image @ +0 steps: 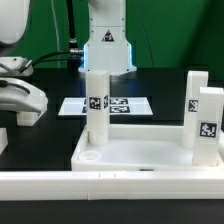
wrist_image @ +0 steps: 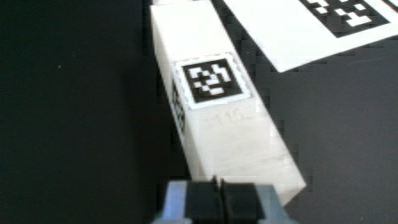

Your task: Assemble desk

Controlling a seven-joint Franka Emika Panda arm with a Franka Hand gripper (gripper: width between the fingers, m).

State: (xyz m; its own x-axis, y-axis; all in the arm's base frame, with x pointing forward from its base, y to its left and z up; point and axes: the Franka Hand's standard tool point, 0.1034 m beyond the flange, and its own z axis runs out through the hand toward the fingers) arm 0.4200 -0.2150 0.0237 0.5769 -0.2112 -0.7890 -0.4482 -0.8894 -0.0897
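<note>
From where I sit, nearest in the exterior view is a long low white rail (image: pixel 60 184) running across the front. Just behind it lies the desk slab (image: pixel 140 150), rim up, with an open round socket (image: pixel 89 156) at its near corner on the exterior view's left.

One leg (image: pixel 96 108) stands upright in the slab on that side, and two more legs (image: pixel 207 126) stand close together at the exterior view's right. I judge three legs are in place or at least standing on the slab; I cannot tell how firmly they are seated.

Behind the slab the marker board (image: pixel 110 104) lies flat on the black table (image: pixel 50 130), with the arm's base beyond.

In the wrist view my gripper (wrist_image: pixel 215 198) is clenched with nothing between its fingers, right at the end of a fourth leg (wrist_image: pixel 217 100) lying flat on the table beside the marker board. That leg is not yet grasped or fitted.
</note>
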